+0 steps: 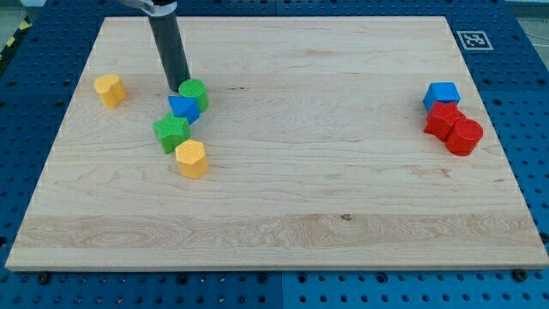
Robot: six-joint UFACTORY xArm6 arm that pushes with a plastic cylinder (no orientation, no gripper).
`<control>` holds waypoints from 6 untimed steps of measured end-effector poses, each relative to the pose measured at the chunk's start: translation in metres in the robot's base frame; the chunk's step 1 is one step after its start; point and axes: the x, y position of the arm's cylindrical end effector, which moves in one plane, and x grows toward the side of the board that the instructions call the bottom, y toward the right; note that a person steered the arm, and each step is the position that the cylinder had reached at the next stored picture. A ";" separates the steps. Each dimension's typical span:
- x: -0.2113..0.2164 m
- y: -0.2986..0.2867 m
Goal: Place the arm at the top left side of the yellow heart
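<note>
My tip: my tip (179,89) is down on the board (300,206) in the upper left part of the view, at the end of the dark rod (168,47) that comes in from the view's top. It is a bare rod end with nothing that opens or closes, and it holds nothing.
Yellow heart: the yellow heart (109,89) lies to the view's left of my tip, at about the same height in the view and clearly apart from it, alone near the board's left edge.
Green cylinder: the green cylinder (194,93) is just beside my tip on the view's right; whether the two touch cannot be told.
Small blue block: the small blue block (183,108) sits just below my tip, tucked against the lower left of the green cylinder.
Green star: the green star (171,132) is below my tip, just under the small blue block.
Yellow hexagon: the yellow hexagon (191,159) is the lowest of this cluster, below my tip and slightly to the view's right.
Far group: well away to the view's right of my tip, near the board's right edge, a blue cube (442,94) sits above a red block (443,119) and a red cylinder (464,136), all three packed together.
Marker: a black-and-white square tag (473,39) sits at the board's top right corner.
</note>
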 end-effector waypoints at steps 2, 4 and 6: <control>-0.045 -0.003; -0.081 -0.030; -0.090 -0.090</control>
